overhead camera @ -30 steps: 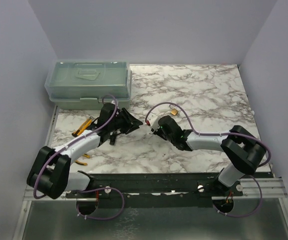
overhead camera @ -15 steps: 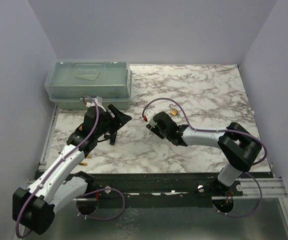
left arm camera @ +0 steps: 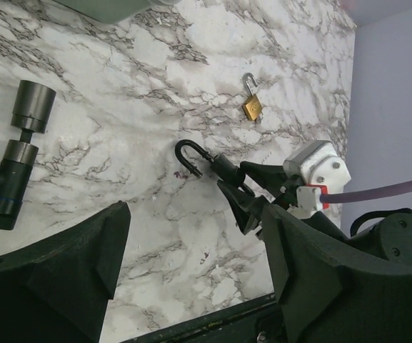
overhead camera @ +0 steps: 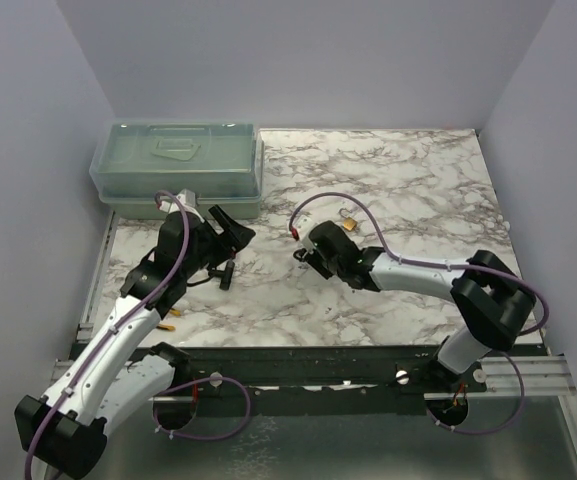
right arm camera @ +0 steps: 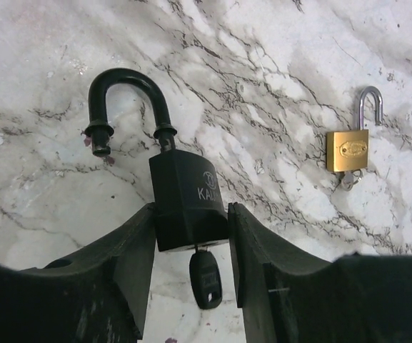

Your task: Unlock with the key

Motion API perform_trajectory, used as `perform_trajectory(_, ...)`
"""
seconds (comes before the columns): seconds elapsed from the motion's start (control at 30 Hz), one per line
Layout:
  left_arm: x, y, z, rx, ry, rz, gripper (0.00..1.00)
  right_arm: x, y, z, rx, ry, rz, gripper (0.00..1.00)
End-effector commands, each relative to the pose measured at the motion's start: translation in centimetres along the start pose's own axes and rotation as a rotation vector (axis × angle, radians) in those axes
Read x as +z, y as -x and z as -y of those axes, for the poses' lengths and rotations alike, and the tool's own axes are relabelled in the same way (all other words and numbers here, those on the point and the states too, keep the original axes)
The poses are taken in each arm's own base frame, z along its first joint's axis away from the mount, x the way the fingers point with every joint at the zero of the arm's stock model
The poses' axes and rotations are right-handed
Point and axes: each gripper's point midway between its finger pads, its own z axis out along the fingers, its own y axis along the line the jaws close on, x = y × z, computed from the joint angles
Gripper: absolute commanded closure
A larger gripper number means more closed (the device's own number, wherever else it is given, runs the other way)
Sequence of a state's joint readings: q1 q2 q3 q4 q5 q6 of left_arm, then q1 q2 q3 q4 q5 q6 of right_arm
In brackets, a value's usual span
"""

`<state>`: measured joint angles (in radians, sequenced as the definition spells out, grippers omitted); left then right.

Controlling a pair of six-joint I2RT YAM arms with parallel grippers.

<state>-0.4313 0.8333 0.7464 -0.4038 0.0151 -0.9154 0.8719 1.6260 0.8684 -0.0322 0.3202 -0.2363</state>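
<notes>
Near brass padlock (right arm camera: 347,150), right fingers (right arm camera: 143,232) clamp black padlock (right arm camera: 188,200), shackle (right arm camera: 123,80) open, key (right arm camera: 206,280) protruding wristward between them; left fingers (left arm camera: 106,246) spread, empty.

Lab test booth: plain walls (overhead camera: 298,60), marble tabletop (overhead camera: 418,190)

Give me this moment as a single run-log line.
right end effector: gripping black padlock | shackle: open | key: in keyhole | left end effector: open, empty | brass padlock: on table
</notes>
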Motion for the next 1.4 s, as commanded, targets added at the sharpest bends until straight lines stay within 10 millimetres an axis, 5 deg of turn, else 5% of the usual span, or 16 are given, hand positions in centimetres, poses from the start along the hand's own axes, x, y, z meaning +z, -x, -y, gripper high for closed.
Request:
perform_trajectory(0.0, -1.5, 2.1, 0.4, 0.051, 0.023, 0.071, 0.19, -2.9, 4.0, 0.2, 0.093, 0.039, 0.101, 0.53)
perform_trajectory(0.33, -3.3, 3.7, 0.6, 0.109, 0.053, 0.122, 0.16, -9.6, 11.1, 0.9, 0.321, 0.156, 0.385, 0.47)
perform_trajectory(0.5, -4.0, 4.3, 0.3, 0.140, 0.063, 0.153, 0.15, -11.4, 12.4, 2.3, 0.402, 0.124, 0.451, 0.44)
perform_trajectory(0.63, -4.4, 4.9, 0.1, 0.176, 0.073, 0.187, 0.02, -12.7, 13.1, 3.5, 0.455, 0.090, 0.509, 0.37)
perform_trajectory(0.8, -3.8, 5.7, -0.7, 0.255, 0.122, 0.208, 0.01, -14.4, 13.0, 4.9, 0.526, 0.043, 0.566, 0.02)
perform_trajectory(1.07, -2.0, 8.6, -2.5, 0.418, 0.224, 0.351, 0.01, -14.9, 10.5, 6.0, 0.592, -0.036, 0.546, 0.00)
perform_trajectory(1.37, 3.2, 10.3, -8.5, 0.698, 0.446, 0.478, 0.07, -16.1, 8.5, 6.0, 0.669, -0.035, 0.569, 0.00)
